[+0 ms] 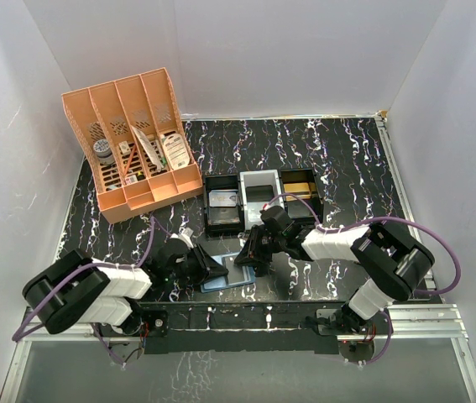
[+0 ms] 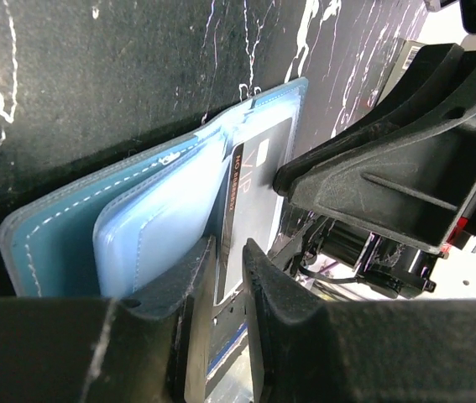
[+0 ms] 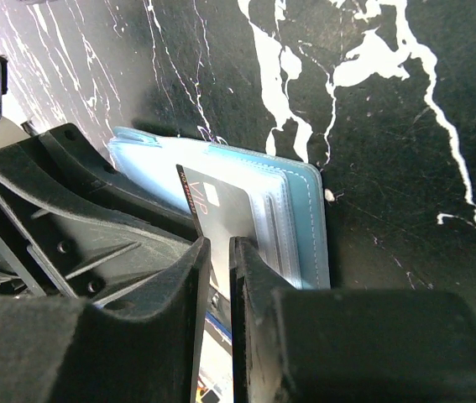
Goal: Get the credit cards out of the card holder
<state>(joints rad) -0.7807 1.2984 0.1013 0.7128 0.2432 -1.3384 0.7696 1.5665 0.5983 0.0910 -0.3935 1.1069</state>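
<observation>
The right gripper [image 3: 218, 245] is shut, its fingertips on the upper face of a black credit card [image 3: 229, 210]. The card lies flat in the card holder [image 2: 61, 243]. The left gripper [image 2: 229, 245] faces it from the other side, its jaws drawn narrow around a thin leaf at the holder's open edge; whether they actually pinch it I cannot tell. The two grippers meet in the lower centre of the overhead view.

The black marbled table [image 1: 347, 159] fills the middle of that view. An orange desk organizer [image 1: 128, 155] sits in the upper left, with small items in its slots. A row of three trays [image 1: 258, 175], black, white, black, lies at the centre, just above the grippers. The holder rests on the table with its leaves fanned apart, teal outside and paler blue within. The card shows the letters VIP near its upper edge.
</observation>
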